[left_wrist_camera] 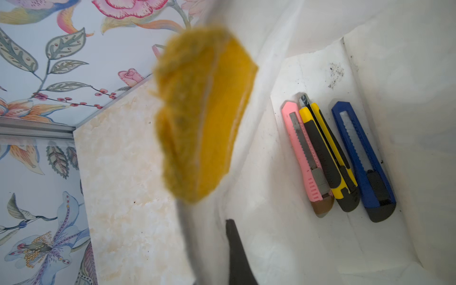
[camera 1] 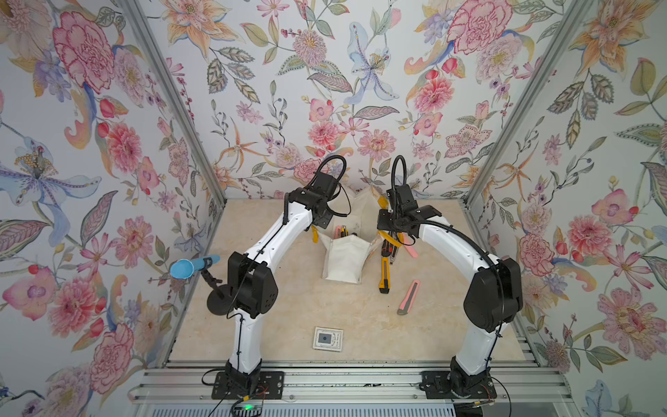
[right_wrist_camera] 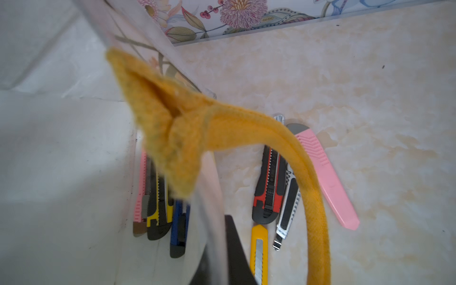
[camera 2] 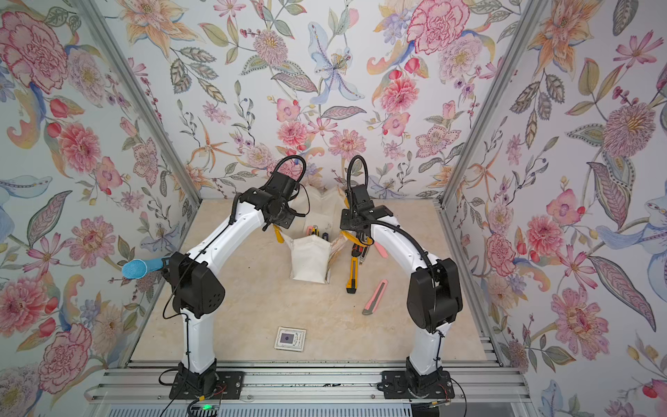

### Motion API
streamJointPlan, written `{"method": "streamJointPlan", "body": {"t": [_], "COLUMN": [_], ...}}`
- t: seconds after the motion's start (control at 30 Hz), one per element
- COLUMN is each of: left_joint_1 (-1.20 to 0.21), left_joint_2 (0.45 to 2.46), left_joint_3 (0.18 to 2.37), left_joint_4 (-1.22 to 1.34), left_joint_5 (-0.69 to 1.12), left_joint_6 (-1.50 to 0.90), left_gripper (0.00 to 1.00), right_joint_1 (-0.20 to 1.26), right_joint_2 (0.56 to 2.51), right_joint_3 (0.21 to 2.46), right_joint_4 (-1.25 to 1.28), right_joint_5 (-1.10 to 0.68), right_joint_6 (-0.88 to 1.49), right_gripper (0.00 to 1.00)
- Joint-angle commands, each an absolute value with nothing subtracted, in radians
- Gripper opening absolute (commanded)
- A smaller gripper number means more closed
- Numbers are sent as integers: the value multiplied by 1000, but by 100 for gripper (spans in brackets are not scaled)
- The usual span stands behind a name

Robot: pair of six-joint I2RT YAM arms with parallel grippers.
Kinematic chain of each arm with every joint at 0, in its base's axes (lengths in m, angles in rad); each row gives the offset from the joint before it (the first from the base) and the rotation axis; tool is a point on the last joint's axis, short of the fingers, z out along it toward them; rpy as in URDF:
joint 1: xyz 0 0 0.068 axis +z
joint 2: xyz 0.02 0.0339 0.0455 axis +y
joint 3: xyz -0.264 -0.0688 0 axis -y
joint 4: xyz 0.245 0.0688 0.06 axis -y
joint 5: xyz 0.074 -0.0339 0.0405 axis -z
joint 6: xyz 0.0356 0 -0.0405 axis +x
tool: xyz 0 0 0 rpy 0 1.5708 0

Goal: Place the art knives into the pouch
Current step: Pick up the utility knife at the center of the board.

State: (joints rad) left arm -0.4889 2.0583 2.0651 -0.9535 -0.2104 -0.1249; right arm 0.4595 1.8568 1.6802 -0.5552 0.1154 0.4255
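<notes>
The pouch stands open on the counter between the two arms, its mouth stretched wide. The left pincer is closed on the pouch's rim beside one yellow handle. The right pincer appears to pinch the opposite rim, with fabric running between its dark fingers.

Inside the pouch, below both pincers, a pink knife, a yellow-black knife and a blue knife lie side by side on the bottom. On the counter, just beside the pouch and under the right pincer, lie a red knife, a silver knife, a yellow knife and a pale pink knife. A last pink knife lies apart, nearer the arm bases.

In both top views the wrists cover the pincers. In the left wrist view only one finger shows; blurred fabric hides the other. Both handles are out of focus, and the right one crosses over the silver knife. The yellow knife is cut off at the frame edge. Of the pouch's printed face only a sliver shows.
</notes>
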Motion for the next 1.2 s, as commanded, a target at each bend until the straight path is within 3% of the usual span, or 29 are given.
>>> {"method": "streamJointPlan", "body": {"t": [0.0,0.1,0.37,0.57,0.9,1.17], "left_joint_1": [-469,-468,-466,-467,-468,-467], "left_joint_2": [1986,1934,1898,1903,1916,1936], "left_joint_3": [2000,1910,1875,1896,1903,1932], "left_joint_4": [-957,-912,-900,-906,-900,-907], "left_joint_5": [-184,-150,-154,-146,-126,-143], "left_joint_6": [-175,-192,-208,-199,-203,-223], "left_gripper": [0,0,0,0,0,0], "right_joint_1": [472,471,404,321,222,159], "right_joint_2": [1868,1847,1717,1644,1867,2062], "right_joint_3": [1740,1741,1624,1496,1540,1656], "right_joint_4": [-551,-522,-410,-410,-529,-540], "right_joint_5": [99,83,70,115,183,116], "right_joint_6": [410,424,495,518,377,335], "right_gripper": [24,47,58,72,70,66]}}
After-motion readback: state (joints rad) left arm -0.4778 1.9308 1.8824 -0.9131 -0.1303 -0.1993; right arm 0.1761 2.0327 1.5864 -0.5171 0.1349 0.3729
